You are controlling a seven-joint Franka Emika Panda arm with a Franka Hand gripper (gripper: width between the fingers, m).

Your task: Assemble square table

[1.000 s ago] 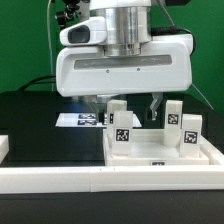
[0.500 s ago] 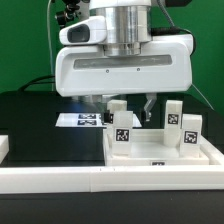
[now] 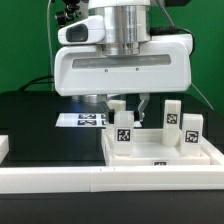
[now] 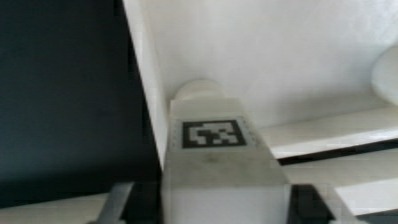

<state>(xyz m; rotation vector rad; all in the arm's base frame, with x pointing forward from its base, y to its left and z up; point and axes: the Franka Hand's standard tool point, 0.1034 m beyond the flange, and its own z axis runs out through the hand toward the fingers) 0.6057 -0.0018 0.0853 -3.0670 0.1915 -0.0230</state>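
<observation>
Hand (image 3: 125,108) down over the slab (image 3: 165,156), fingers (image 3: 143,106) either side of an upright tagged leg (image 3: 121,124) and closing in on it; firm clamp not clear from either view. In the wrist view, leg (image 4: 217,140) between the two fingertips (image 4: 125,200), tag up. Slab flat on the black desk (image 3: 40,125) against the white rail (image 3: 60,180). Two more legs (image 3: 172,118) upright on the slab toward the exterior view's right. Marker board (image 3: 82,120) behind, flat on the desk.
</observation>
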